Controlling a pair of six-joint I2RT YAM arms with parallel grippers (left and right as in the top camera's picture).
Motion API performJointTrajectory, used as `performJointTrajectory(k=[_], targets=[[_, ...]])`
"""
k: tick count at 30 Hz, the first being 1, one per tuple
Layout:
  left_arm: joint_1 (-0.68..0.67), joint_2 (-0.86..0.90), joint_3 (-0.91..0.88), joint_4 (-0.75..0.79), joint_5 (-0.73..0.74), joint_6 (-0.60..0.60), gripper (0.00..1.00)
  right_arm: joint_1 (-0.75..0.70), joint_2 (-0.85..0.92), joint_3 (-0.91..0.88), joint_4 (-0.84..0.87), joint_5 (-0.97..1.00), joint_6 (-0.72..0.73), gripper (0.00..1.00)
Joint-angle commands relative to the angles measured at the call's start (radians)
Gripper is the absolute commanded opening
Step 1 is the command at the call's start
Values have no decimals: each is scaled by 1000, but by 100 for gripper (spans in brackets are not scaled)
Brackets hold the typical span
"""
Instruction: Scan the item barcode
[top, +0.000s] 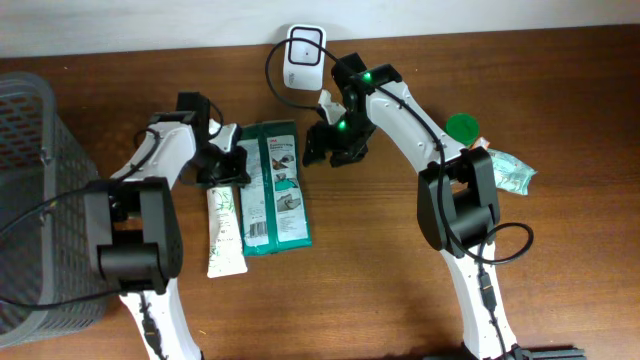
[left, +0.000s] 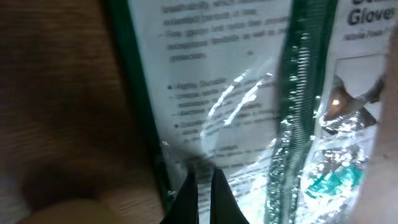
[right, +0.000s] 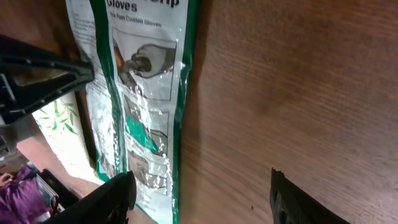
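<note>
You are at the pick-up step: the glove packet (top: 278, 190) lies flat on the table (top: 400, 290) and nothing has yet been presented to the scanner (top: 303, 55), which sits beyond the packet's top edge, a little to its right. Your left gripper (top: 228, 165) is at the packet's left edge, and in the left wrist view its fingers (left: 212, 193) stand pressed together right at the green border of the packet (left: 236, 93). Whether they have a fold of the film between them, you cannot tell from here. Your right gripper (top: 335, 145) hovers just off the packet's upper right corner, fingers spread wide with the packet's right edge and bare wood between them (right: 202, 199), holding nothing. A toothpaste tube (top: 225, 235) lies touching or nearly touching the packet's left side, so the left fingers have little room there. Before you lift, I judge you need to confirm the pinch is real; thin glossy film slips easily. Then raise the packet clear of the tube, find which face carries the barcode, and turn that face toward the scanner's window.
</note>
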Motion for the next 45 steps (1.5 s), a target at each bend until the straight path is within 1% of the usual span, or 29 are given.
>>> performJointTrajectory(k=[1, 3, 7, 9, 11, 12, 13, 14, 16, 18, 19, 21, 25, 27, 31, 32, 36, 38, 41, 43, 45], targets=[[-13, 32, -8, 0, -134, -76, 0, 4, 8, -14, -15, -16, -18, 66], [-13, 34, -8, 0, -134, -77, 0, 8, 8, -58, -8, -51, -18, 66], [-13, 34, -8, 11, -151, -76, 0, 52, 8, -183, 80, -175, -14, 66], [-13, 34, -8, 11, -151, -76, 0, 92, 8, -220, 138, -177, 57, 65], [-13, 34, -8, 11, -151, -76, 0, 139, 8, -285, 270, -174, 190, 61], [-13, 34, -8, 11, -151, -76, 0, 161, 8, -337, 378, -175, 284, 59], [-13, 34, -8, 11, -151, -76, 0, 167, 8, -364, 446, -180, 328, 56], [-13, 34, -8, 11, -151, -76, 0, 167, 8, -372, 487, -191, 336, 55], [-13, 34, -8, 11, -151, -76, 0, 166, 8, -373, 620, -257, 341, 55], [-13, 34, -8, 11, -151, -76, 0, 169, 8, -373, 678, -260, 361, 51], [-13, 34, -8, 11, -151, -76, 0, 169, 8, -373, 686, -256, 360, 50], [-13, 34, -8, 11, -151, -76, 0, 160, 8, -373, 686, -213, 352, 44], [-13, 34, -8, 11, -151, -76, 0, 133, 8, -373, 690, -98, 332, 44], [-13, 34, -8, 11, -152, -76, 0, 135, 8, -373, 715, -98, 299, 45], [-13, 34, -8, 11, -152, -76, 0, 180, 9, -373, 756, -99, 288, 44], [-13, 34, -8, 11, -152, -76, 0, 182, 9, -373, 757, -98, 288, 38], [-13, 34, -8, 11, -152, -76, 0, 180, 9, -373, 735, -99, 288, 4], [-12, 34, -8, 12, -152, -76, 0, 177, 9, -373, 721, -100, 288, 4], [-12, 16, 76, -61, -151, -75, 0, 138, -29, -372, 697, -151, 227, 4], [-8, -47, 186, -141, -152, -75, 0, 104, -127, -372, 635, -157, 145, 4], [-5, -96, 241, -170, -152, -75, 1, 79, -211, -372, 603, -179, 97, 4]])
